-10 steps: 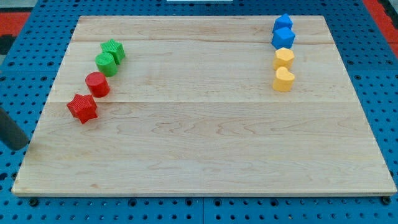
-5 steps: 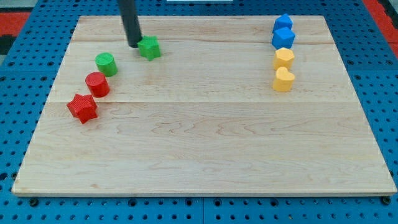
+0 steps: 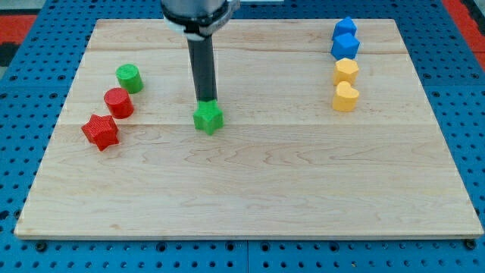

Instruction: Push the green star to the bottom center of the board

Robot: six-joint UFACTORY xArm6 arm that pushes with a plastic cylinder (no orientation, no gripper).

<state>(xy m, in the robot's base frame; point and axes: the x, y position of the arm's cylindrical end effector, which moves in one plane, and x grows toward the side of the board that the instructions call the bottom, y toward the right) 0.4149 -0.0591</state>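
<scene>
My tip (image 3: 204, 101) stands at the top side of the green star (image 3: 208, 118) and touches it, or nearly so. The arm has no gripper, only the straight dark rod, so nothing opens or closes on the block. The green star lies a little left of the middle of the wooden board (image 3: 250, 197), well apart from the bottom edge.

Near the left edge three blocks make a slanting row: the green cylinder (image 3: 129, 78) highest, then the red cylinder (image 3: 118, 102), then the red star (image 3: 100, 131) lowest. Near the top right corner four blocks stand in a column: two blue blocks (image 3: 345, 30) (image 3: 344, 47), then the yellow block (image 3: 345, 72), and under it the yellow heart (image 3: 345, 97).
</scene>
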